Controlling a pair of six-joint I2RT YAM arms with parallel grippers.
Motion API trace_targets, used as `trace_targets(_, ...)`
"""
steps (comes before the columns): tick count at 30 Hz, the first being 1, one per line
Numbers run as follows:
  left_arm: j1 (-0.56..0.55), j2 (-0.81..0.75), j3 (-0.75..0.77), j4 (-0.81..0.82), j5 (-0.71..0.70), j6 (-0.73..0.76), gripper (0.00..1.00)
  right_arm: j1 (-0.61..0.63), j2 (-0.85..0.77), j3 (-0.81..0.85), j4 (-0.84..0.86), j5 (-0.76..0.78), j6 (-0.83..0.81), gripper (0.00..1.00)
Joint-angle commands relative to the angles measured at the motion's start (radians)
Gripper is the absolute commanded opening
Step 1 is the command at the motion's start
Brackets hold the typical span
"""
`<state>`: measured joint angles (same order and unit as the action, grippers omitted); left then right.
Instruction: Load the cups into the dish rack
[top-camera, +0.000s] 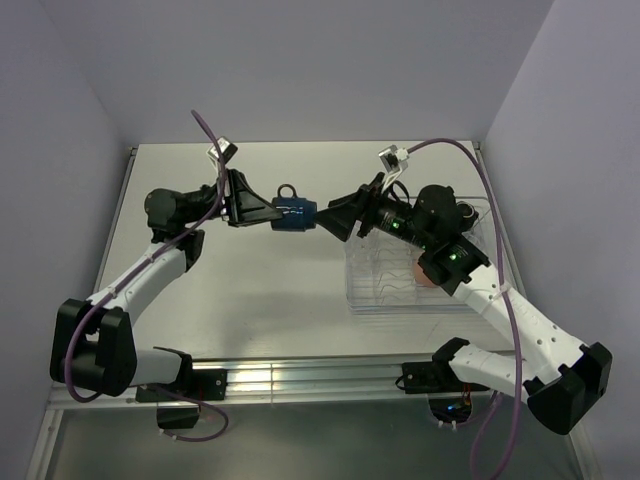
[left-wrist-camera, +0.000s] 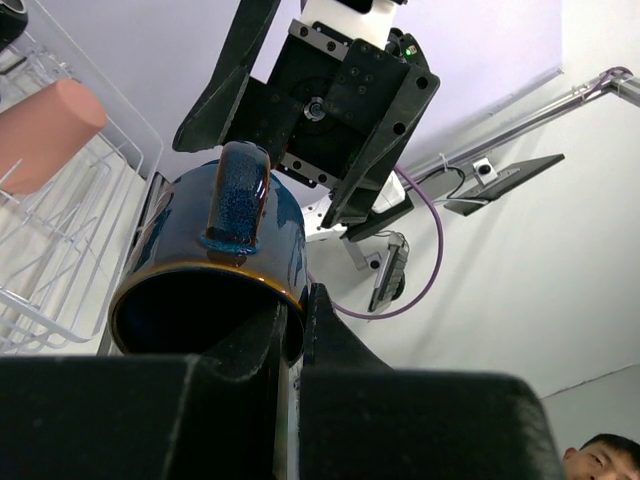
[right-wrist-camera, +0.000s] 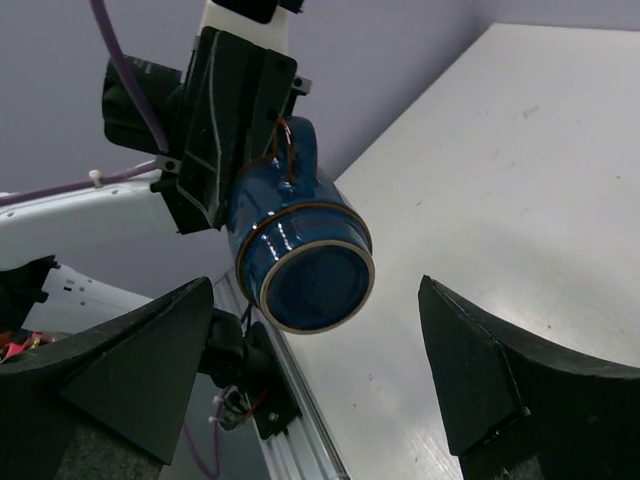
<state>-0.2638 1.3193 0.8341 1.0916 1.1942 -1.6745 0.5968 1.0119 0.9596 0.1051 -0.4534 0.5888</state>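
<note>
Left gripper (left-wrist-camera: 298, 330) clamped on blue mug (right-wrist-camera: 300, 255) rim; right gripper (top-camera: 332, 218) spread, empty. Glazed, slick, breakable; I'd grasp body.

dish rack (top-camera: 385, 292) partly hidden, salmon cup (top-camera: 422, 272) obscured

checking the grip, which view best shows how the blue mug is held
Left wrist: the left gripper pinches the rim of the blue mug close up. Right wrist shows mostly its base; top shows it small, side-on.
</note>
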Motion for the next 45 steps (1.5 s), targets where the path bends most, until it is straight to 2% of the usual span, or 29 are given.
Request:
trace_targets(1,-0.017,-0.012,0.000,0.111,-0.010,-0.019,0.00,-0.003,0.005,0.002,0.129,-0.053,0.017,0.91)
trace_targets(10,-0.038,-0.025,0.011,0.062,-0.021,0.013,0.00,0.001,0.056,-0.018,0.211,-0.114,0.057,0.91)
trace_targets(24,-0.057,-0.002,0.014,0.060,-0.042,0.018,0.00,0.029,0.080,-0.022,0.206,-0.110,0.033,0.89)
trace_targets(36,-0.071,0.006,0.025,0.034,-0.054,0.041,0.00,0.049,0.091,-0.033,0.203,-0.096,0.023,0.83)
trace_targets(39,-0.072,0.011,0.023,0.034,-0.058,0.042,0.00,0.051,0.094,-0.036,0.200,-0.093,0.020,0.80)
trace_targets(42,-0.075,0.015,0.020,0.034,-0.061,0.042,0.00,0.051,0.096,-0.033,0.200,-0.094,0.020,0.72)
trace_targets(45,-0.077,0.021,0.017,0.037,-0.059,0.044,0.00,0.051,0.096,-0.032,0.193,-0.088,0.023,0.49)
